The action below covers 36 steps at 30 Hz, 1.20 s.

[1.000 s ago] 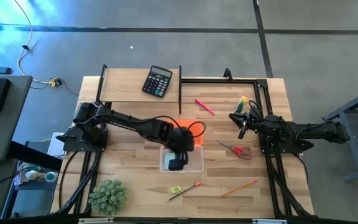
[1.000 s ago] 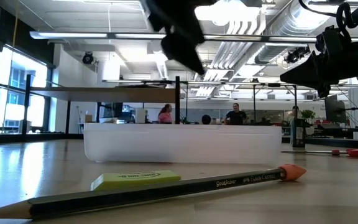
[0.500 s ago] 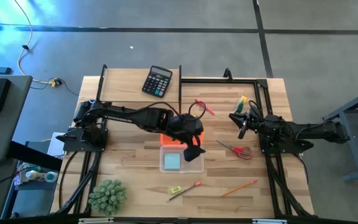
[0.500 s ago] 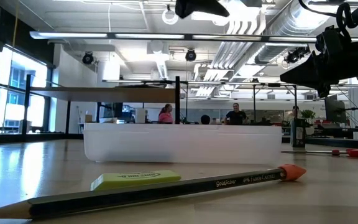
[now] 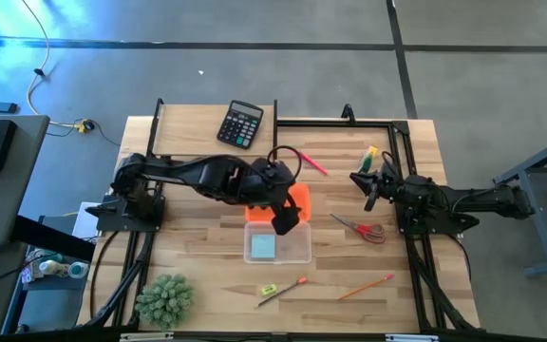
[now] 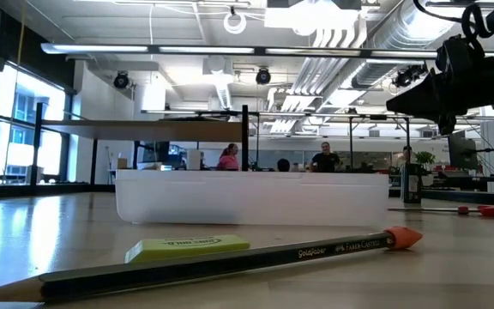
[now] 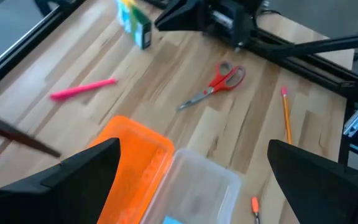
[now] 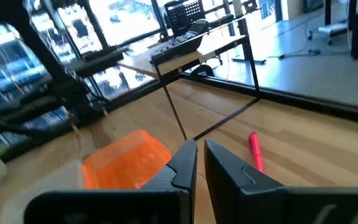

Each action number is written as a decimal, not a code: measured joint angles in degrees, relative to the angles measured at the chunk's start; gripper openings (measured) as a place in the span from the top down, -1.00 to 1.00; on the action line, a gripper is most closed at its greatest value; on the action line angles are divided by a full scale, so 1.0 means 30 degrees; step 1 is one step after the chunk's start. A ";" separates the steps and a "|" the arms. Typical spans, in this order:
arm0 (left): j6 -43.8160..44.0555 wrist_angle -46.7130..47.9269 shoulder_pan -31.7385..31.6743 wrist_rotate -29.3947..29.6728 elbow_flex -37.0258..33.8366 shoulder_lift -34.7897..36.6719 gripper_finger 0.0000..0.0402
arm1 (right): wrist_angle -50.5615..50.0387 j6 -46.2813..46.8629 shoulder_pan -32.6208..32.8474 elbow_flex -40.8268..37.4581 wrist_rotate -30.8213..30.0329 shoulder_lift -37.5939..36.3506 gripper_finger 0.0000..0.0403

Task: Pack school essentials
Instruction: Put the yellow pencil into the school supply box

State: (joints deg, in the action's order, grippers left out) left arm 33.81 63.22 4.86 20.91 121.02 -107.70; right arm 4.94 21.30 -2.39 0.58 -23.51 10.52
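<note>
So far I count only one item packed: the pale blue note pad lies inside the clear box in the middle of the surface. The green eraser and a pencil lie just in front of the box, a second pencil is further right, and the pink pen, the red-handled scissors and the crayon box are on the right half, all still outside. My left pincer hangs wide open and empty over the box's far edge, beside the orange lid. My right pincer waits closed, holding nothing, near the crayon box. Compared with a second ago, the left pincer has risen higher above the box and moved back, leaving the pad uncovered.
</note>
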 joint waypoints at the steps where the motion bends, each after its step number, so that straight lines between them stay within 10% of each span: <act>1: 0.0277 0.0496 0.0063 0.0086 0.0167 0.0007 -0.98 | 0.0136 0.0494 0.0000 0.0003 0.0003 0.0000 0.88; 16: 0.5012 0.7043 0.0409 0.1285 0.0207 0.0474 -0.98 | 0.7780 0.1681 0.0007 0.0005 -0.0450 -0.0005 0.88; 26: 0.5184 0.7058 0.0367 0.1383 -0.0026 0.0452 -0.98 | 1.0154 0.1361 0.0007 0.0776 0.4373 0.0007 0.88; 36: 0.2596 0.7264 -0.0085 -0.0245 -0.0026 0.0459 -0.98 | -0.5398 -0.0266 0.0671 0.8450 0.9083 0.0715 0.44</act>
State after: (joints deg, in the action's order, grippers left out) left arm 41.60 85.01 4.60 20.18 120.95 -106.32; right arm -11.25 20.50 -0.38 25.93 3.74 12.67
